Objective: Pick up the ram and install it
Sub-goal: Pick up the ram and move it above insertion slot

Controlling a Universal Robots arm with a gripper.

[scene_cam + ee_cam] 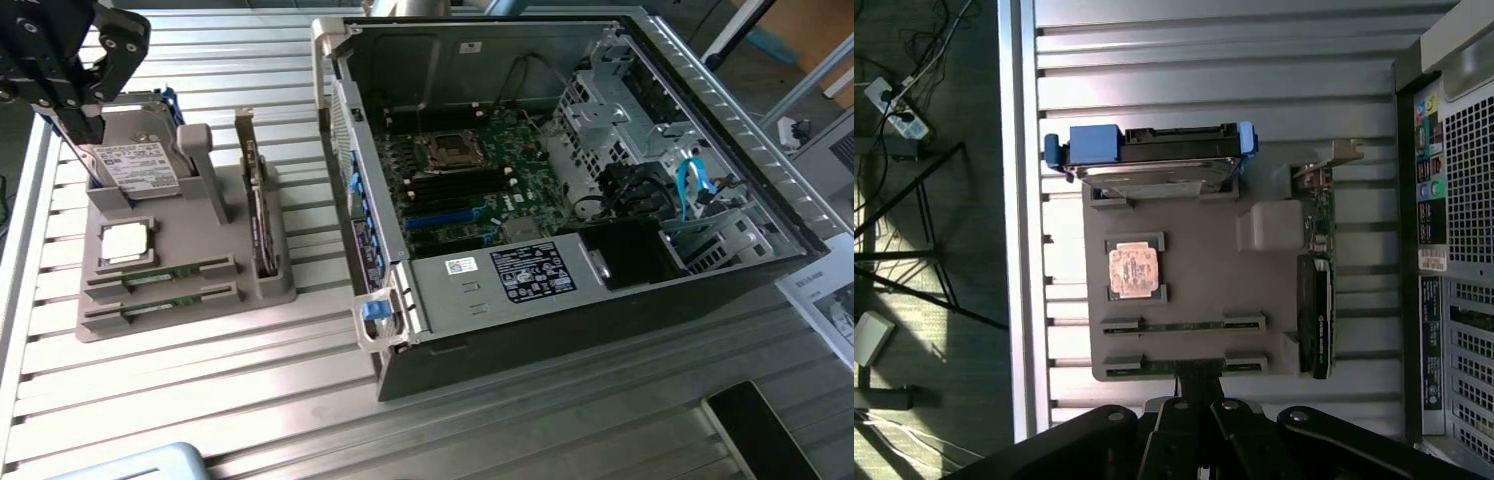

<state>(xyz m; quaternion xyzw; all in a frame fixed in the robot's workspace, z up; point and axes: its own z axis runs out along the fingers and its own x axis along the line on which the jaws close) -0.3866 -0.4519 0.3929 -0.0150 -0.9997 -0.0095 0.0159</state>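
— Two green sticks counted in the grey tray [1199, 270], seated side by side in parallel slots. Which to treat as the ram?
— Cannot tell for certain. Taken here as the outer one: ram [1159, 366], with the second stick [1184, 325] just beside it. Hazard one: seizing the look-alike.
— Jaw condition?
— Closed on nothing. Gripper [1197, 395] poised high above the tray, apart from both sticks. Hazard two: if lowered shut, likely to press onto the board edge rather than straddle it.
— Further hazards?
— Likely to bind in the slot if lifted tilted. Likely to clip the tall card [1316, 300], standing near on the same tray. Likely to knock the computer case [1464, 180] wall during transfer.
— Remaining count?
— One hard drive [1154, 165], one processor [1132, 271], one tall card, one open computer case, one gripper.
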